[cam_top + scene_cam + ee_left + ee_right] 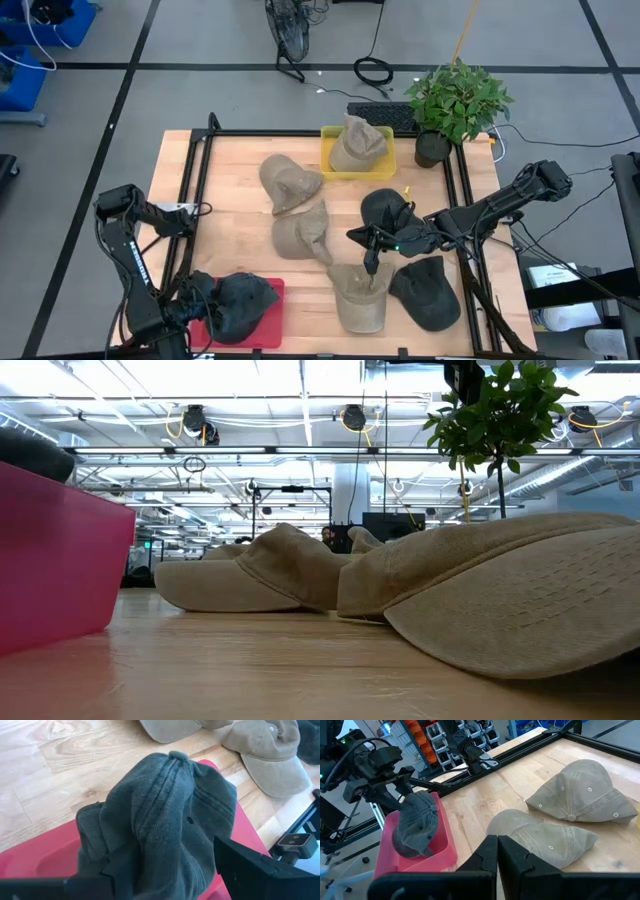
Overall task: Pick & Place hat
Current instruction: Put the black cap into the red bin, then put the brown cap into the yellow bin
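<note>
Dark cap (240, 303) sits bunched over the red tray (270, 322) at the table's near left corner, its crown between the opening fingers of the left gripper (200, 300). The right gripper (371, 262), fingers pressed together and holding nothing, hangs high above the table.

Dark grey hat (243, 300), crumpled, over red tray (270, 322).

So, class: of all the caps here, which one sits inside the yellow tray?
The tan cap at the table's far edge: it alone lies in the yellow tray. The other tan caps lie on bare wood, and the left gripper is letting go of a dark cap over the red tray.
</note>
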Robot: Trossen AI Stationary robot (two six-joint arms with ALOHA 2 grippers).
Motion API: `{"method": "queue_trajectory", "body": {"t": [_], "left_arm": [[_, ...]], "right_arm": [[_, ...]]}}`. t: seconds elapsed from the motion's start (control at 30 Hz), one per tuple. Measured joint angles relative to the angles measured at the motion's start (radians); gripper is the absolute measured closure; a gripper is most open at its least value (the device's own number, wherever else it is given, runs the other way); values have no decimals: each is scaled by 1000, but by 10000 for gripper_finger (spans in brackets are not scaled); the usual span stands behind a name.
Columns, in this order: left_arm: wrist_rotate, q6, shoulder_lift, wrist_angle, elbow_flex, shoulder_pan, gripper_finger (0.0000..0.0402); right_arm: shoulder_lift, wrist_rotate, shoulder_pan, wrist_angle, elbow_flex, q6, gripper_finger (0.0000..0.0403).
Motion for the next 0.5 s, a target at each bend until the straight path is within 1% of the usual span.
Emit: {"method": "queue_trajectory", "body": {"t": [0.13, 0.3, 0.5], "left_arm": [[5, 26, -34, -25, 0, 0, 145], [51, 26, -81, -104, 0, 0, 145], [51, 9, -128, -211, 0, 4, 144]], "right_arm": [[0, -1, 0, 0, 0, -1, 403], [0, -4, 0, -1, 0, -2, 403], [0, -4, 0, 0, -1, -5, 403]]}}
